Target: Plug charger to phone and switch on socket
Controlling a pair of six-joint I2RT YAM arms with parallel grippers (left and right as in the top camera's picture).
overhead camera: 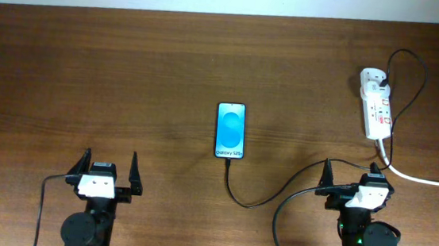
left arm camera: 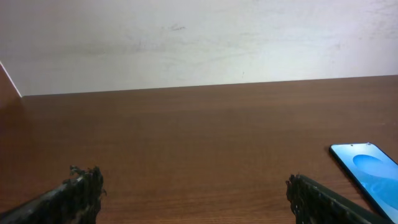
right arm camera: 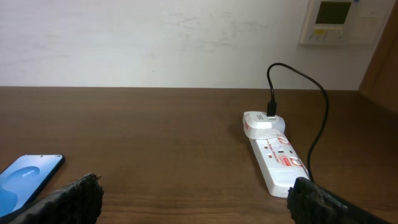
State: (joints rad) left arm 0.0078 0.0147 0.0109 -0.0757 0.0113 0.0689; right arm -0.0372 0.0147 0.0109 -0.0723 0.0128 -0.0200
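The phone [overhead camera: 231, 130] lies flat at the table's middle with its blue screen up. It also shows in the left wrist view [left arm camera: 370, 174] and the right wrist view [right arm camera: 25, 180]. The black charger cable [overhead camera: 238, 196] meets the phone's near edge, loops right and runs up to the white socket strip [overhead camera: 376, 109] at the far right. There it enters a white plug [right arm camera: 264, 123] on the strip [right arm camera: 278, 160]. My left gripper [overhead camera: 109, 165] is open and empty, near-left of the phone. My right gripper [overhead camera: 353, 176] is open and empty, just in front of the strip.
The strip's thick white cord [overhead camera: 429, 181] runs off to the right edge. The black cable [right arm camera: 318, 118] arcs above the strip. A pale wall stands behind the table, with a wall panel [right arm camera: 336, 20] at the upper right.
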